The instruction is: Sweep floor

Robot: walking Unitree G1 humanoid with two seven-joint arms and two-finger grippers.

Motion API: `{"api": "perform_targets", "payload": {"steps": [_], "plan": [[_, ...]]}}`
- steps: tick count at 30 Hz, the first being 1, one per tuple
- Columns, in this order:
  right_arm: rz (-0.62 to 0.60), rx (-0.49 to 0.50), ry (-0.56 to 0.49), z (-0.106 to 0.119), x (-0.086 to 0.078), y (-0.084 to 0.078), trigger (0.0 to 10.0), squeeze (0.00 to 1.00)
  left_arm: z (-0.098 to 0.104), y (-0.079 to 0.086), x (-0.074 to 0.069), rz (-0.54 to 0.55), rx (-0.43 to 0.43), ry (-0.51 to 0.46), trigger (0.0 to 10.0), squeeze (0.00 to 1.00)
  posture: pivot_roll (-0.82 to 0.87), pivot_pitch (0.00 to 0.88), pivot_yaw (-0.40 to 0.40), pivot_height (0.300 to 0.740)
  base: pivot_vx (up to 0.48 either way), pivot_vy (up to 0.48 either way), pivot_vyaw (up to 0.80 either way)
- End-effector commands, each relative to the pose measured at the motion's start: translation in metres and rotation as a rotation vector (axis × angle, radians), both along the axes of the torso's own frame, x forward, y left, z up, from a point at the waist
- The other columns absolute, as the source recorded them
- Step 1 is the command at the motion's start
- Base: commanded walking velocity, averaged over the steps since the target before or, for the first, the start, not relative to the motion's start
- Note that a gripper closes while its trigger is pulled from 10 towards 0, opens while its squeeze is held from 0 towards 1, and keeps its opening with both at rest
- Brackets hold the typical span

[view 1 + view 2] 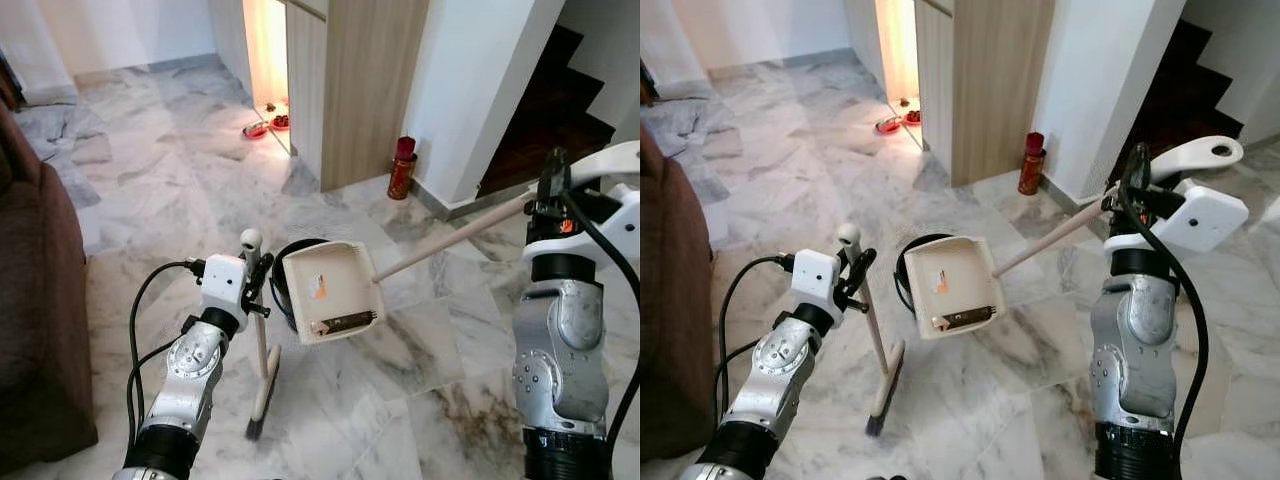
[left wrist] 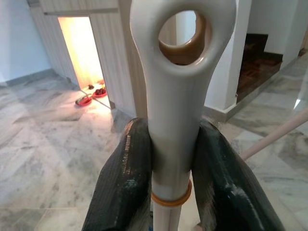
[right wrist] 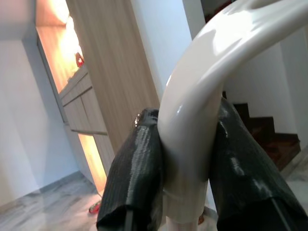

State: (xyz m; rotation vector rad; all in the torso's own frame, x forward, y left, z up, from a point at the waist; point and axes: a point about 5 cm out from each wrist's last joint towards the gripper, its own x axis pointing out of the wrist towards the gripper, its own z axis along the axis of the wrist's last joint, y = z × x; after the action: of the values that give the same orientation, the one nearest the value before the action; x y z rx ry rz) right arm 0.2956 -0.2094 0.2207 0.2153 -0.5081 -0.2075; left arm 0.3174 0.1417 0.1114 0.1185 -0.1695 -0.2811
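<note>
Two grips: your left gripper clamps the broom; right gripper clamps the dustpan handle.
Wrist views: finger contact close up.
Eye views: bin under dustpan.

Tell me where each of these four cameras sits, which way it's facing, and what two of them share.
Left eye: head, looking down at the marble floor; both arms, broom, dustpan.
Right eye: same head, same scene, shifted slightly.
Left wrist: along the left gripper, its fingers clamping the broom handle, facing the lit cabinet opening.
Right wrist: along the right gripper, clamping the dustpan handle, facing the wood cabinet.
Shared: both wrists see the stairs.
</note>
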Motion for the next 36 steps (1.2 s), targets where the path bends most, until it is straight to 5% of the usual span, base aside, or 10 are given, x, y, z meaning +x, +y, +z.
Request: {"api": "perform_targets", "payload": {"steps": [1, 36], "plan": [[0.006, -0.002, -0.057, 0.0106, -0.0024, 0.0011, 10.0, 0.00, 0.0082, 0.0008, 0.0022, 0.000, 0.007, -0.044, 10.0, 0.00, 0.12, 0.041, 0.009, 0.740, 0.371, 0.000, 0.00], [0.053, -0.022, -0.066, 0.0153, 0.0012, 0.0099, 10.0, 0.00, 0.0078, 0.0055, 0.0015, 0.026, 0.009, -0.047, 10.0, 0.00, 0.13, 0.061, -0.007, 0.740, 0.376, 0.000, 0.18]]}}
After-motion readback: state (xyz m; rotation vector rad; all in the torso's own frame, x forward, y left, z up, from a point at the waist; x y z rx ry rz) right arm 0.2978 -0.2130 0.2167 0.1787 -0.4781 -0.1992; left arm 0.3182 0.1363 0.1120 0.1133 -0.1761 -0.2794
